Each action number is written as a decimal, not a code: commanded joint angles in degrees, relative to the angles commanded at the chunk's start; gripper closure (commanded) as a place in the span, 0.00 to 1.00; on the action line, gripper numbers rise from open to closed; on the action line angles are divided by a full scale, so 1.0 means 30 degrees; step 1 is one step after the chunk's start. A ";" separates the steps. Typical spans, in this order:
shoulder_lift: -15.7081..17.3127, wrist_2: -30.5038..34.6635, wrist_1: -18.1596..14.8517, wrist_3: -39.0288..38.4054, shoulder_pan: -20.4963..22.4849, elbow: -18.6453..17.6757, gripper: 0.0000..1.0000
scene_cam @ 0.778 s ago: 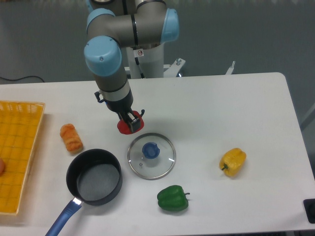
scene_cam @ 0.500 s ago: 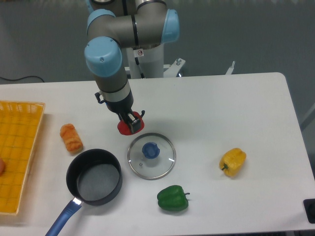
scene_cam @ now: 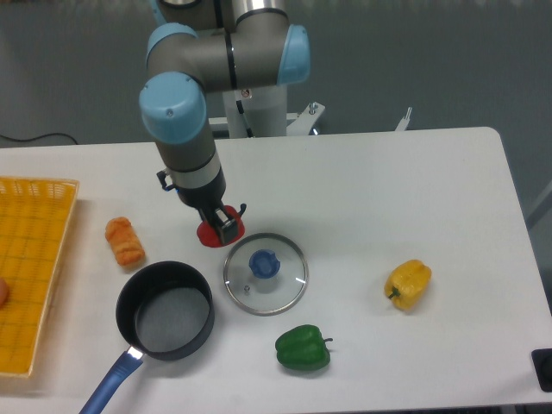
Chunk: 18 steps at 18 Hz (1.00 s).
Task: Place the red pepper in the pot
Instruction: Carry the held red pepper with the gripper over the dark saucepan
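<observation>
My gripper is shut on the red pepper, which shows as a red lump under the fingers, held well above the white table. It hangs between the glass lid and the orange lump. The pot, a black saucepan with a grey inside and a blue handle, stands below and to the left of the gripper. The pot holds nothing.
A glass lid with a blue knob lies right of the pot. An orange ridged lump lies to the left. A yellow basket stands at the left edge. A green pepper and a yellow pepper lie to the right.
The arm has moved a little to the left and toward the front, carrying the red pepper closer to the pot. Nothing else has moved.
</observation>
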 joint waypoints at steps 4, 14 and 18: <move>-0.0909 0.0059 0.0029 -0.1465 -0.0880 0.1115 0.52; -0.2990 0.0264 0.1640 -0.3403 -0.2464 0.1761 0.52; -0.3400 0.0497 0.2079 -0.3403 -0.2523 0.1762 0.52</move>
